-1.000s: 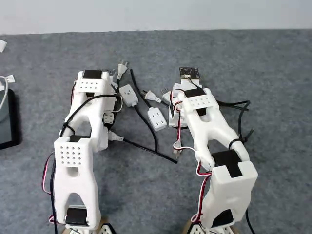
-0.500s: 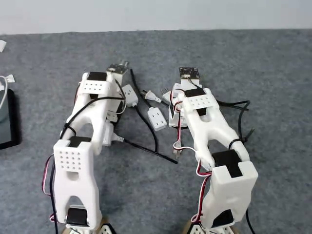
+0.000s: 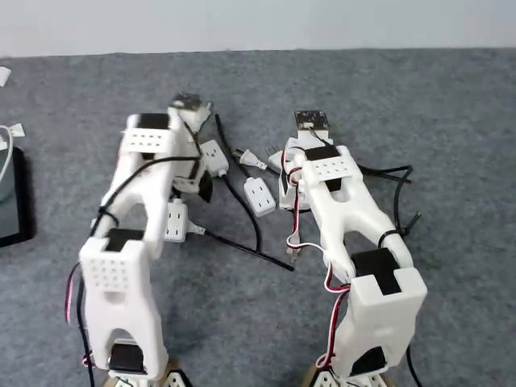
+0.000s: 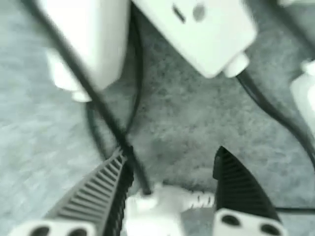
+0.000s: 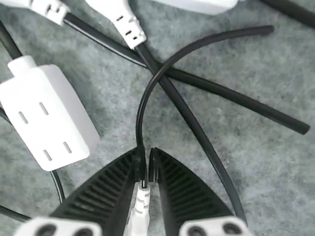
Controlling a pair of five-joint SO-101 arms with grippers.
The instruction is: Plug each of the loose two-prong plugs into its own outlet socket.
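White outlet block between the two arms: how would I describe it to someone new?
On the grey carpet, look in the gap between the two white arms. The white rectangular outlet block lies there close beside the right arm, slots up. The other three white blocks all sit by the left arm.

Flat on the grey bench (image 3: 451, 113), slots up, four white outlet sockets: far socket (image 3: 212, 155), near socket (image 3: 176, 220) and one more just beside the left arm, the near one with a black cord running off toward the right arm, and middle socket (image 3: 260, 195) between the arms. Near the middle socket and unplugged, a white two-prong loose plug (image 3: 251, 160), prongs toward the far socket, black cord trailing behind. Clamped in the right pincer (image 5: 146, 152), a second plug (image 5: 141, 196), white, its black cord curving away over the bench; crosswise at the left pincer (image 4: 171, 153), a third plug (image 4: 162, 201), white and blurred.
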